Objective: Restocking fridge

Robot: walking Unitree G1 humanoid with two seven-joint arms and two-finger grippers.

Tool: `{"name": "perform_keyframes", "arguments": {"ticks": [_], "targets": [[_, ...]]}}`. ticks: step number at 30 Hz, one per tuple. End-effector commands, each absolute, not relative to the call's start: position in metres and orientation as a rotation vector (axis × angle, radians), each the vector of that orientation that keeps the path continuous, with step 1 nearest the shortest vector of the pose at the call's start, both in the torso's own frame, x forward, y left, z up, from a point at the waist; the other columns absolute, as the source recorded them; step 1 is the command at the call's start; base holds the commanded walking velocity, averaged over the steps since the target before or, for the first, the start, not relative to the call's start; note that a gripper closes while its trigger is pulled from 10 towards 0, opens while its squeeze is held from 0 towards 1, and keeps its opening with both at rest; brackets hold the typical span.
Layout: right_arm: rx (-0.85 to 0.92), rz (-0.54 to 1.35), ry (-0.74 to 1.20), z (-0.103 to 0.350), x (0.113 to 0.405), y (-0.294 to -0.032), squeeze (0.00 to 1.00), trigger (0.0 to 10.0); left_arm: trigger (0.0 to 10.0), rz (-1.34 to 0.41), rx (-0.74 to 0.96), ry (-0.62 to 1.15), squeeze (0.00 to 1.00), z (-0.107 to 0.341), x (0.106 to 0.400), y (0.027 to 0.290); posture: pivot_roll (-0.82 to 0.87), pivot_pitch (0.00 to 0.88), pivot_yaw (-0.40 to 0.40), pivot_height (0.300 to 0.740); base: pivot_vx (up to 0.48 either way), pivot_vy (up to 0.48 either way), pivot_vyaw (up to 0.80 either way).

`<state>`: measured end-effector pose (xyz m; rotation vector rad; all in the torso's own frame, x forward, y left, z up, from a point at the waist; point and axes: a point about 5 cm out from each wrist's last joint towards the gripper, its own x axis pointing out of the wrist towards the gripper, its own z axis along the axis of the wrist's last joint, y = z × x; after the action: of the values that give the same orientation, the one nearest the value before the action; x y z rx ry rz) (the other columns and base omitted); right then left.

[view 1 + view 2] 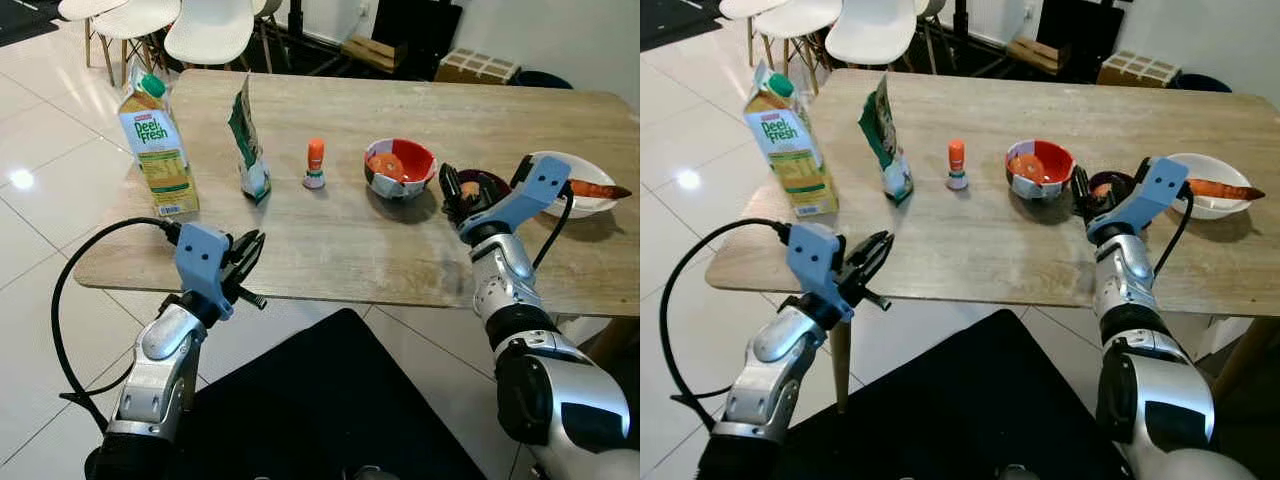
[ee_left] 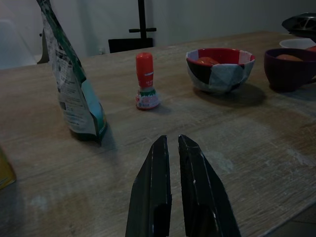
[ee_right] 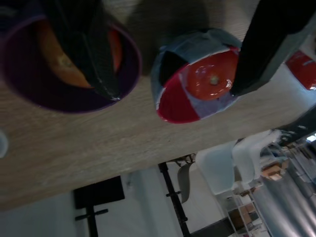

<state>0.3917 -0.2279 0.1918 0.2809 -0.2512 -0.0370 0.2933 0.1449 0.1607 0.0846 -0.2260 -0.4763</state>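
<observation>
1. Purple bowl with an orange piece inside is what we are going for; it sits on the wooden table just beside the red and grey bowl, on the side toward the white plate.
2. Our right gripper hangs right over the purple bowl with fingers wide apart: one finger is over or inside its rim, the other lies in the gap between the two bowls.
3. To do this well, we judge the spread is too wide. Shift toward the plate side so both fingers straddle the purple bowl's wall only, or pinch the rim, keeping clear of the red and grey bowl.
4. Close slowly and lift level; the contents could slide out if the bowl tips.
5. Right arm pose: forearm raised above the table edge, wrist bent so the fingers point level and forward at the purple bowl.
6. Left gripper has its fingers nearly together, a thin gap between them, holding nothing. It sits low at the near table edge, well away from the purple bowl, pointing toward the small orange-capped bottle.
7. Farther from the purple bowl, past that bottle: green pouch upright, then juice carton at the far end.
8. White chairs stand beyond the table.
</observation>
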Motion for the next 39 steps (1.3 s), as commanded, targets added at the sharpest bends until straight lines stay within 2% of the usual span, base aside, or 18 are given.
{"name": "perform_keyframes", "arguments": {"ticks": [1, 5, 7, 8, 9, 10, 16, 20, 28, 39], "targets": [[0.229, -0.088, -0.241, 0.193, 0.391, -0.235, 1.00, 10.0, 10.0, -0.493, 0.080, -0.202, 0.00, 0.156, 0.294, 0.140, -0.02, 0.169, -0.023, 0.740, 0.000, 0.000, 0.00], [0.210, -0.132, -0.236, 0.196, 0.392, -0.240, 1.00, 10.0, 10.0, -0.495, 0.081, -0.204, 0.00, 0.157, 0.295, 0.140, -0.01, 0.173, -0.019, 0.740, 0.000, 0.000, 0.00], [0.196, -0.157, -0.227, 0.197, 0.392, -0.243, 0.68, 10.0, 10.0, -0.497, 0.082, -0.205, 0.00, 0.158, 0.295, 0.140, -0.01, 0.176, -0.017, 0.740, 0.000, 0.000, 0.00], [0.191, -0.162, -0.219, 0.197, 0.392, -0.244, 0.30, 10.0, 10.0, -0.499, 0.083, -0.204, 0.00, 0.157, 0.294, 0.139, -0.01, 0.176, -0.017, 0.740, 0.000, 0.000, 0.00], [0.179, -0.168, -0.211, 0.197, 0.393, -0.244, 0.07, 10.0, 10.0, -0.501, 0.084, -0.202, 0.00, 0.157, 0.294, 0.139, 0.00, 0.179, -0.014, 0.740, 0.000, 0.000, 0.00], [0.185, -0.181, -0.198, 0.196, 0.393, -0.246, 0.00, 10.0, 10.0, -0.503, 0.085, -0.201, 0.00, 0.157, 0.294, 0.139, 0.00, 0.181, -0.013, 0.740, 0.000, 0.000, 0.00], [0.210, -0.197, -0.150, 0.192, 0.393, -0.249, 0.00, 10.0, 10.0, -0.505, 0.084, -0.201, 0.00, 0.159, 0.293, 0.140, 0.01, 0.190, -0.009, 0.740, 0.000, 0.000, 0.00], [0.305, -0.193, -0.109, 0.187, 0.393, -0.253, 0.00, 10.0, 10.0, -0.492, 0.070, -0.193, 0.00, 0.159, 0.290, 0.143, 0.02, 0.194, -0.011, 0.740, 0.000, 0.000, 0.00], [0.332, -0.202, -0.092, 0.186, 0.392, -0.258, 0.00, 10.0, 10.0, -0.482, 0.069, -0.185, 0.00, 0.158, 0.287, 0.146, 0.03, 0.200, -0.022, 0.740, 0.000, 0.000, 0.00], [0.347, -0.050, -0.104, 0.194, 0.393, -0.257, 0.00, 10.0, 10.0, -0.486, 0.056, -0.182, 0.00, 0.158, 0.286, 0.145, 0.02, 0.186, -0.024, 0.740, 0.000, 0.000, 0.00]]}}
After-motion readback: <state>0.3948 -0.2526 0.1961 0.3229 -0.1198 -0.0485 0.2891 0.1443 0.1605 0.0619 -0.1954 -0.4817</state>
